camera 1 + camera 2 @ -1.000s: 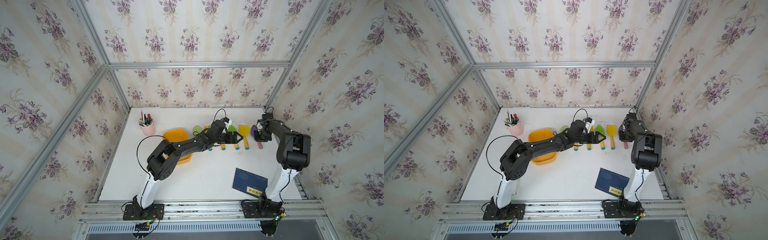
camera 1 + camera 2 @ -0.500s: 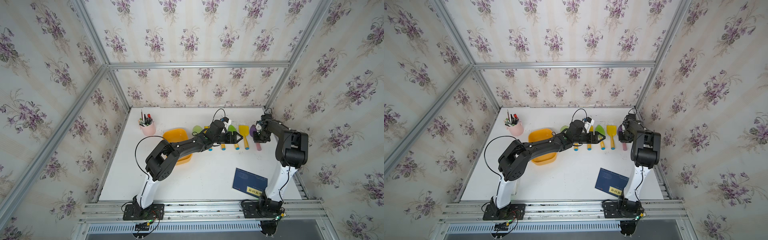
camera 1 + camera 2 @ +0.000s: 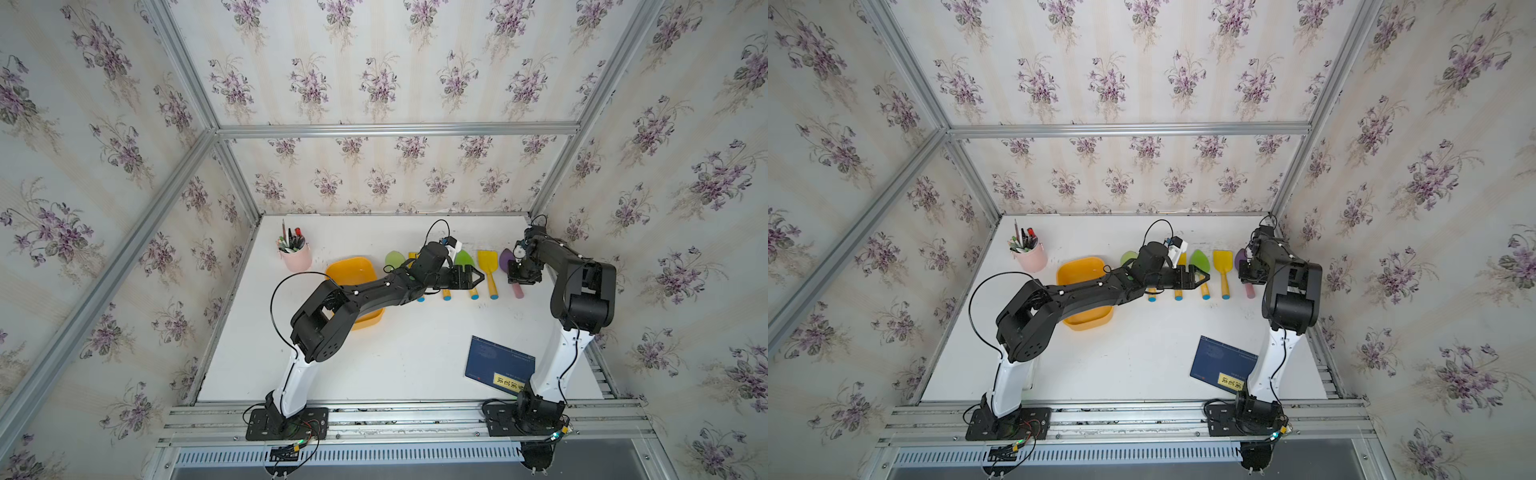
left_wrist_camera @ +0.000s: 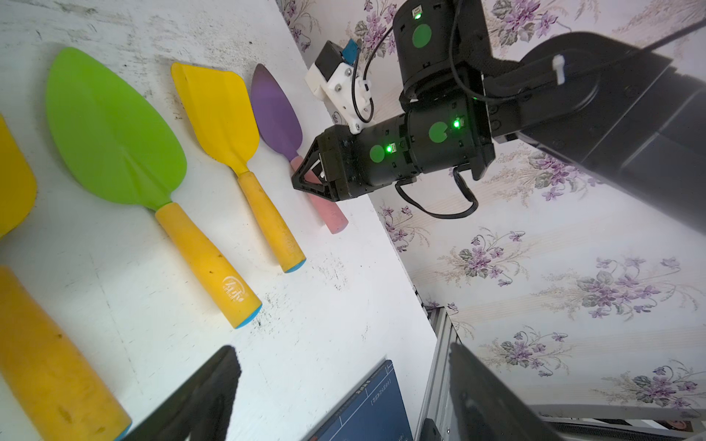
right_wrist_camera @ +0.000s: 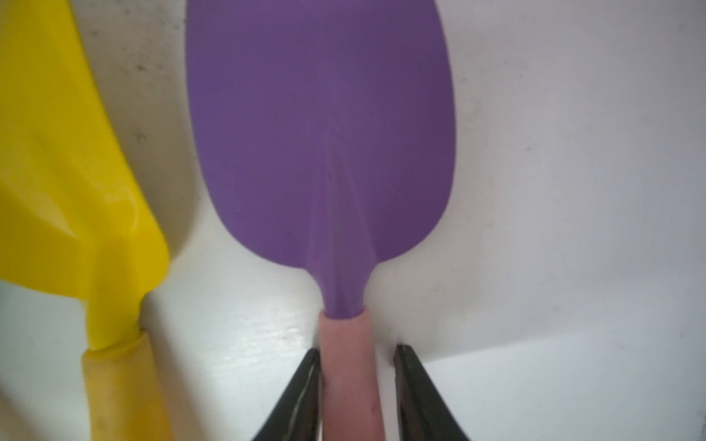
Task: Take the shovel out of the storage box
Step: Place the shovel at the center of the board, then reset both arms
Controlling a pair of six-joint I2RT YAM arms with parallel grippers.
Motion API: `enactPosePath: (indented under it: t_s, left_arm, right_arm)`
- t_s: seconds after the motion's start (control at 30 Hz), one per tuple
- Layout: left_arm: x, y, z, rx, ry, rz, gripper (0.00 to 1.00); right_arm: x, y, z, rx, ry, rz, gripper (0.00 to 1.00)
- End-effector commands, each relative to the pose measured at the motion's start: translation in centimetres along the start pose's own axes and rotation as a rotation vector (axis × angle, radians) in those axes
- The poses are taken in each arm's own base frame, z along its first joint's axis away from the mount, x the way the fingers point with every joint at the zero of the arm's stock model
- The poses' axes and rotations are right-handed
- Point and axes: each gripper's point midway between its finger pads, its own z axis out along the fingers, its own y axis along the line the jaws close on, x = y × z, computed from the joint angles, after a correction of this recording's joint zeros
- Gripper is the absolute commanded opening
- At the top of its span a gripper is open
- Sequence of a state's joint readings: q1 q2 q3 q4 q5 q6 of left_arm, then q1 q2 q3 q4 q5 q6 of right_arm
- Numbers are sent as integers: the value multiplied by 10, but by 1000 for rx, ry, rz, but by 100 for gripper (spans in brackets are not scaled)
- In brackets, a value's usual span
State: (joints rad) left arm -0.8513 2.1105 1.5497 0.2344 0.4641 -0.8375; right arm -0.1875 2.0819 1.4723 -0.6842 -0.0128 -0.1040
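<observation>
Purple plastic shovel with a pink handle (image 5: 321, 133) is lying on the white worktop (image 3: 395, 353), well apart from the shallow yellow-orange plastic storage box (image 3: 351, 270).
From the left edge: a pink pen cup (image 3: 296, 258) is standing near the storage box; the left claw (image 3: 478, 277) is hovering spread wide over a green-bladed shovel (image 3: 464, 258) and a yellow-bladed shovel (image 3: 487, 261); near the right edge the right claw (image 3: 521, 279) is straddling the pink handle, fingers (image 5: 301, 393) slightly parted, not pinching it.
</observation>
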Motion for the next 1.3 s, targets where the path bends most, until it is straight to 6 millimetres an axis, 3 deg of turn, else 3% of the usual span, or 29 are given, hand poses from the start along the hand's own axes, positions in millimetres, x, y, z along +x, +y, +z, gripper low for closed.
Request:
enactPosePath:
  t_s: [0.0,0.23,0.33,0.47,0.5,0.53,0.57,0.63,0.83,0.93,1.07,1.27]
  left_arm:
    - [-7,-11,-6,26,-22,23,85]
    - [-15,-8,-25,5,-34,27,87]
    - [-20,-4,-37,-22,-37,30,90]
    - [-31,-1,-64,-58,-54,45,95]
    - [-34,0,-73,-70,-59,54,96]
    - [-37,1,-84,-86,-68,67,98]
    - [-40,2,-98,-111,-80,95,100]
    - [-46,2,-131,-188,-104,172,100]
    - [-56,35,-249,-666,-201,470,100]
    - [-52,65,-310,-892,-277,580,100]
    - [-35,118,-375,-1039,-379,562,100]
    - [-16,185,-433,-1184,-517,528,100]
  right_arm:
    - [16,5,3,-21,56,2,45]
    - [7,10,-31,-50,-13,7,55]
    - [2,6,-58,-18,-68,17,56]
    - [-12,6,-111,-3,-203,34,61]
    - [-17,10,-129,-23,-264,39,66]
    - [-20,16,-140,-43,-304,39,87]
    - [-22,25,-152,-73,-353,27,100]
    - [-24,42,-173,-93,-440,-3,100]
    - [-15,103,-218,-340,-759,-59,100]
    - [-11,114,-221,-308,-902,-32,100]
    - [6,121,-207,-189,-1079,-169,100]
    - [57,107,-189,-135,-1350,-270,100]
